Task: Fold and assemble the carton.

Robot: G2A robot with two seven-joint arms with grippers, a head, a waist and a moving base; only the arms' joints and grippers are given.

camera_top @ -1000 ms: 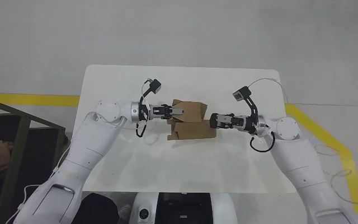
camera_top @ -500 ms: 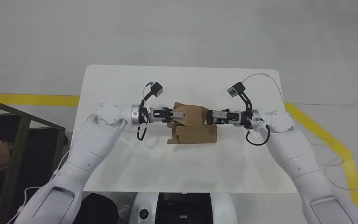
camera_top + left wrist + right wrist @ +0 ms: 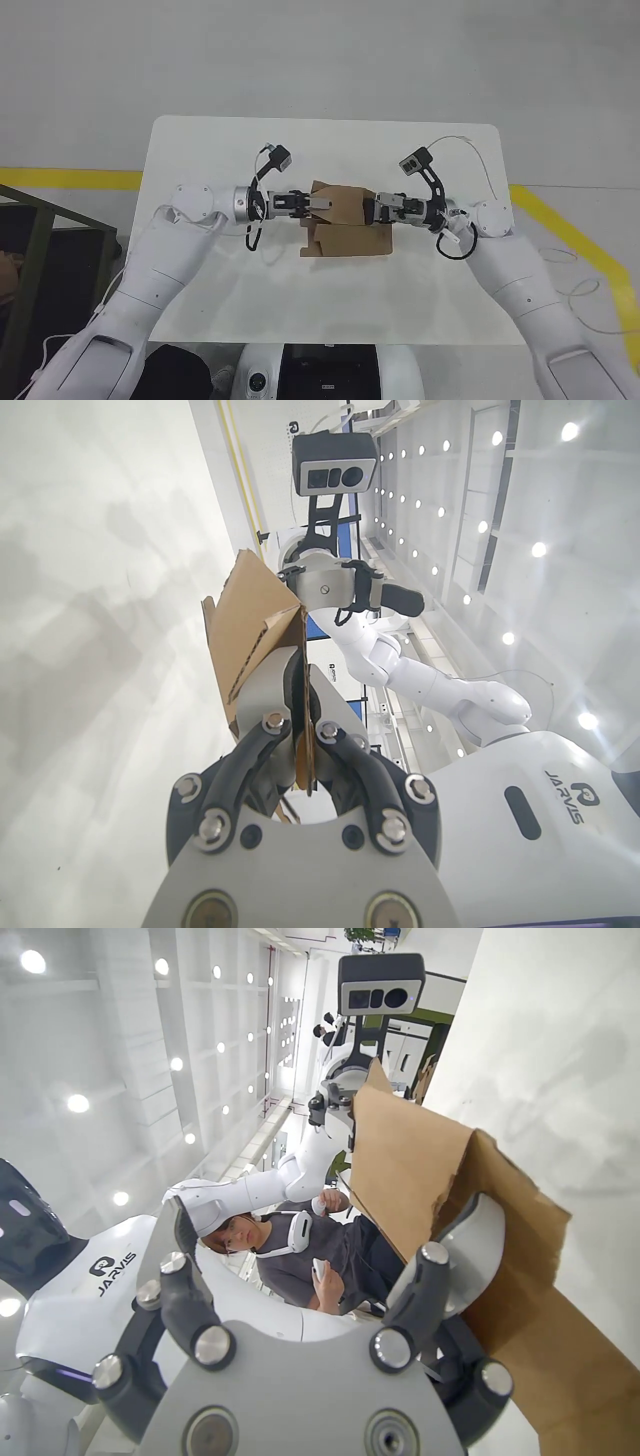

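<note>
A brown cardboard carton (image 3: 345,222), partly folded, is held up above the middle of the white table (image 3: 200,150). My left gripper (image 3: 316,204) is at the carton's left end and is shut on a level flap. In the left wrist view that flap (image 3: 260,625) runs edge-on between the pads of my left gripper (image 3: 299,680). My right gripper (image 3: 372,210) is at the carton's right end and stands open. In the right wrist view one finger (image 3: 472,1223) rests against a torn flap of the carton (image 3: 405,1163), and the other finger (image 3: 172,1233) is clear of it.
The table's near, far and side areas are bare white surface. Beyond the table's left edge a yellow floor line (image 3: 60,178) and a dark green frame (image 3: 40,240) show. A thin cable (image 3: 470,145) loops above my right wrist.
My right gripper has moved left from beside the carton until it touches the right end. The left gripper has kept its hold, and the carton has shifted slightly.
</note>
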